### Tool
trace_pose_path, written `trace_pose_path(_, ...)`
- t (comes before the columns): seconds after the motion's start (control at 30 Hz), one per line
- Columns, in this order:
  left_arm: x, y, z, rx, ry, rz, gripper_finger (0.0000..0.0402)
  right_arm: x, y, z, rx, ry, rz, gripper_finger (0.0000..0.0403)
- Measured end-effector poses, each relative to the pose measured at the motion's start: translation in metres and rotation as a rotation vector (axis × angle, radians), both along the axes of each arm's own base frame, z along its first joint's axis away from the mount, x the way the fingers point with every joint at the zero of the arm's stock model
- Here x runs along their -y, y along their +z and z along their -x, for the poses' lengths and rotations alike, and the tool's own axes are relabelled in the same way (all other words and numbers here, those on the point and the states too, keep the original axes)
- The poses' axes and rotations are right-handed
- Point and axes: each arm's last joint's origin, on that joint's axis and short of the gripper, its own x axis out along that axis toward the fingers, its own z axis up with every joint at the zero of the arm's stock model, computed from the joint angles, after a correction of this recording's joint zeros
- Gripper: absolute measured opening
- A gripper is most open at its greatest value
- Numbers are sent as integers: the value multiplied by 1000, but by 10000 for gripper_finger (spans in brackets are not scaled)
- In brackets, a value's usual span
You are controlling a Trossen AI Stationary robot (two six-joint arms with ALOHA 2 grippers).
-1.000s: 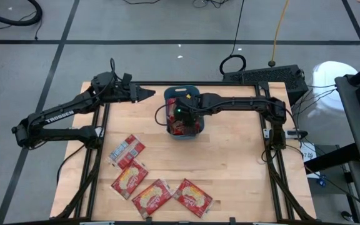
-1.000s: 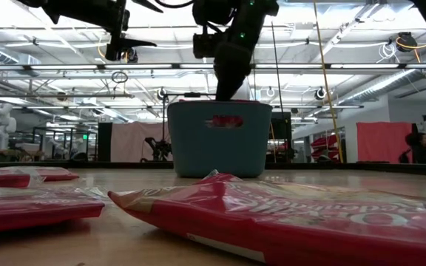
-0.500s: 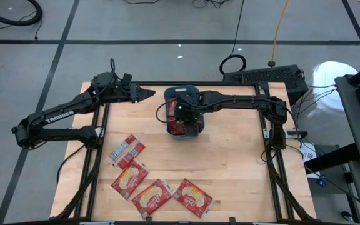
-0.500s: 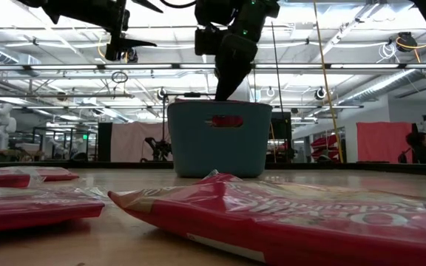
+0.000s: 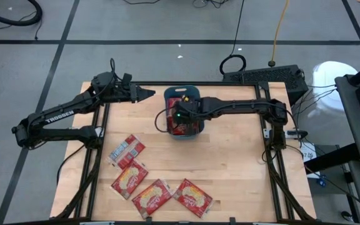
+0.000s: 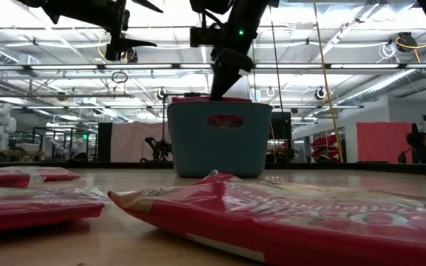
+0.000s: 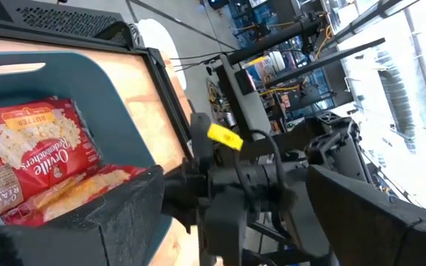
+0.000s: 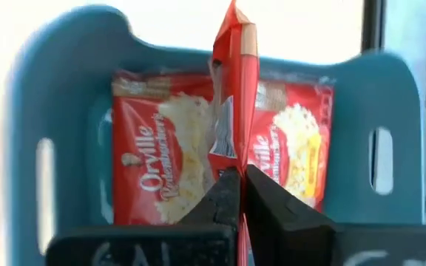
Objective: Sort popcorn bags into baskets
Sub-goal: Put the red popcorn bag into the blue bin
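The teal basket (image 5: 181,92) stands at the table's far middle with red popcorn bags (image 8: 154,162) lying flat inside. My right gripper (image 8: 241,196) reaches into it from above, slanting down, and is shut on another red bag (image 8: 231,96) that stands on edge over them. More bags lie flat on the near left of the table: one silvery back (image 5: 127,150) and three red fronts (image 5: 151,197). My left gripper (image 5: 149,94) hangs open just left of the basket, touching nothing. My right gripper pinches the red bag's thin edge (image 8: 230,159) between its two fingers. The fingers slant down into the basket from the table's right. The bag stands on edge, stretching away from the fingertips above the flat bags; whether its far end rests on them I cannot tell.
A black frame runs round the wooden table (image 5: 230,156). In the low view, one bag (image 6: 287,214) lies close in front of the camera, and the basket (image 6: 220,140) stands behind it. Bare wood lies to the right of and in front of the basket.
My right gripper has rolled its wrist and tipped over the basket, staying in about the same spot. The red showing through the basket's handle slot has grown darker.
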Motion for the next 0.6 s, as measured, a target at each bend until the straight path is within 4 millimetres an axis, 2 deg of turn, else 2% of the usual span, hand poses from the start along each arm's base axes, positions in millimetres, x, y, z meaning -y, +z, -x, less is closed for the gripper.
trace_pose_path(0.1, 0, 0, 0, 0, 0, 0, 333, -3, -1, 1, -17, 29, 0, 1)
trace_pose_path(0.33, 0, 0, 0, -2, -1, -9, 333, -6, -7, 2, -37, 39, -137, 11)
trace_pose_path(0.6, 0, 0, 0, -3, -2, -16, 333, 4, -7, 4, -17, -5, -316, 59)
